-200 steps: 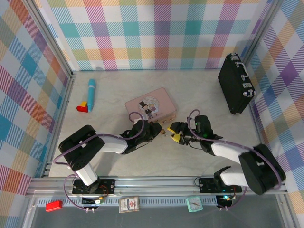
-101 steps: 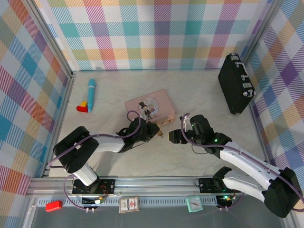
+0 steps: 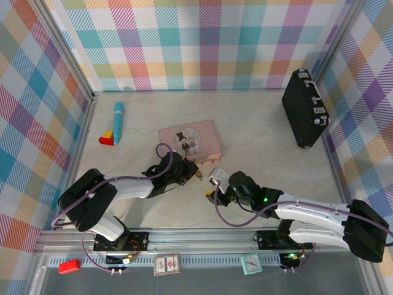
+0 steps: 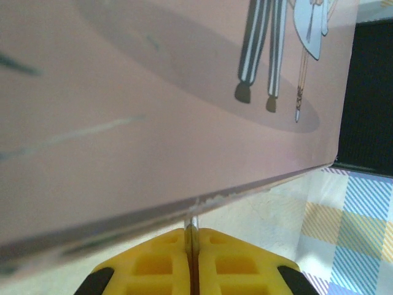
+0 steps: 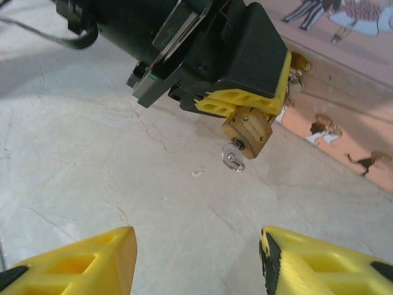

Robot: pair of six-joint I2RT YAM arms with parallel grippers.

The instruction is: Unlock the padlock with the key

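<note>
Top external view: shows the left gripper (image 3: 195,174) low at the near right corner of the pink tin (image 3: 189,138); puts the right gripper (image 3: 213,184) just near and right of it, aimed its way; has a black case (image 3: 305,107) upright at the far right, and a blue pen (image 3: 118,122) beside a red-and-yellow block (image 3: 107,138) at the far left, all well apart from both arms.

Left wrist view: shows yellow fingers (image 4: 153,264) pressed together on a thin strip of metal, with the tin's side close beyond.

Right wrist view: finds the padlock (image 5: 247,130) hanging from those clamped left fingertips, just above the table (image 5: 92,153) and beside the tin's wall; shows the key (image 5: 233,157) sticking out of its lower face, round silvery head downward; shows own jaws spread wide, nothing between them, on the near side of the padlock and apart from it.
</note>
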